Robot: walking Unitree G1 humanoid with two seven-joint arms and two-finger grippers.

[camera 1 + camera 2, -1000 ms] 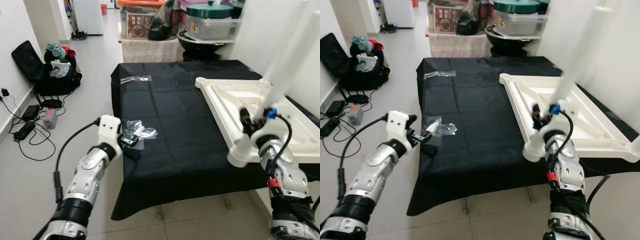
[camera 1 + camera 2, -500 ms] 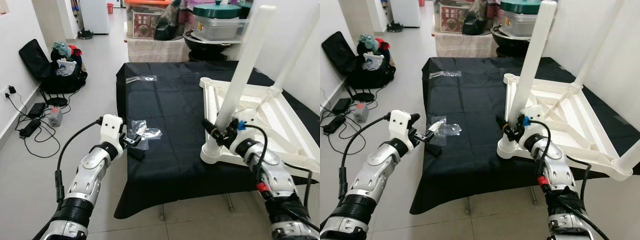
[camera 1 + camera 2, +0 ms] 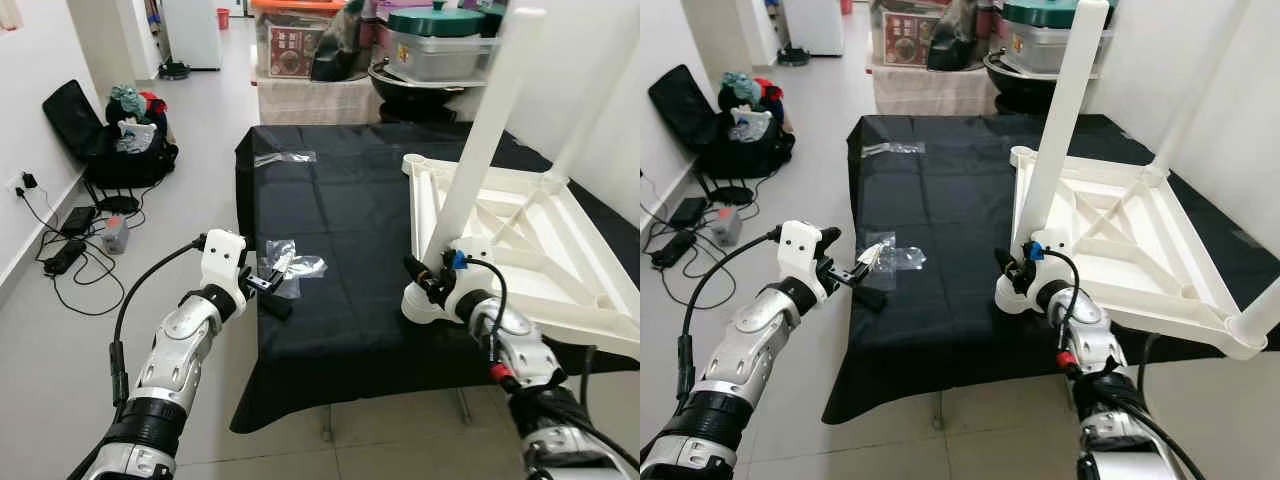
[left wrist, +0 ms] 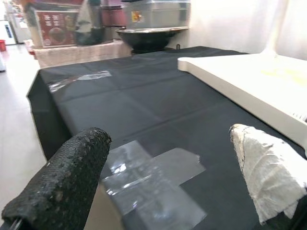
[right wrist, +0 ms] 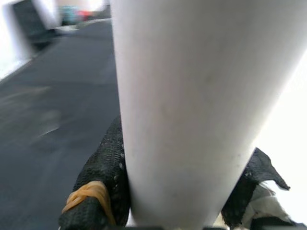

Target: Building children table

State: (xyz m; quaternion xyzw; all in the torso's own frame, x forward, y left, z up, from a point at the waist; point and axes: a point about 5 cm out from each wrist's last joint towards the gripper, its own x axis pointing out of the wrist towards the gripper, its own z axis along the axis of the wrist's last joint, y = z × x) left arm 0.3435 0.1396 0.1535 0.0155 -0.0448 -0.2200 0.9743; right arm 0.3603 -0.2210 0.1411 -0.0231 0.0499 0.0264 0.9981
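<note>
Right wrist view, right gripper clamped around table leg

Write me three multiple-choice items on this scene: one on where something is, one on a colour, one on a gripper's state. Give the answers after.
1. Where is the clear tape nearest the left gripper?
A. On the black cloth near its left edge
B. On the floor
C. On the upturned white table

2. What colour is the table leg that the right gripper is at?
A. Black
B. White
C. Green

3. How do the right gripper's fingers stand?
A. Wide open above the cloth
B. Closed on clear tape
C. Closed round the base of the table leg

Answers:
1. A, since the tape lies flat on the black cloth beside the left gripper.
2. B, the leg is plain white like the upturned white table.
3. C, the right wrist view has a black finger on each side of the leg, pressed against it.
</note>
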